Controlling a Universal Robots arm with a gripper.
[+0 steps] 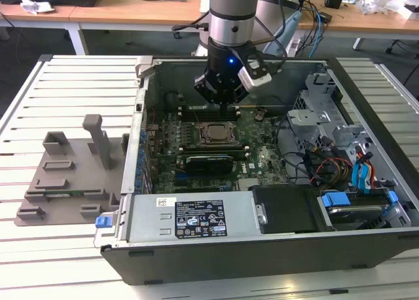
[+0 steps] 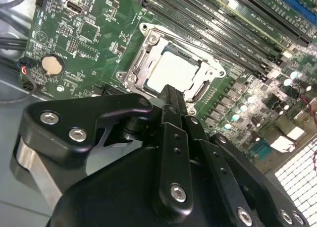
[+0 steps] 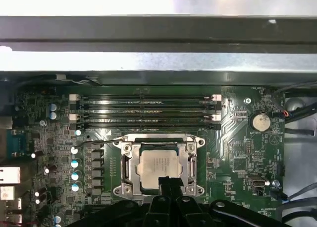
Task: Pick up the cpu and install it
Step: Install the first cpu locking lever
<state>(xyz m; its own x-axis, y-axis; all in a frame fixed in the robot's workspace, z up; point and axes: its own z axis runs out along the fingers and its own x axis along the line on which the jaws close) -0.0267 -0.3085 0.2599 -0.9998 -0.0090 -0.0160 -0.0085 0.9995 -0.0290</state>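
Cpu seated in the socket, my pincer just above it

The cpu [image 3: 159, 163] lies flat inside the socket frame [image 3: 128, 163] on the motherboard [image 3: 237, 133]; my gripper [image 2: 171, 95] hovers over its near edge, fingers pressed together, holding nothing, so placing looks done, the frame apparently unlatched

White slatted table [image 1: 72, 90] — open computer case [image 1: 196, 254] and grey tray [image 1: 65, 182] on it.
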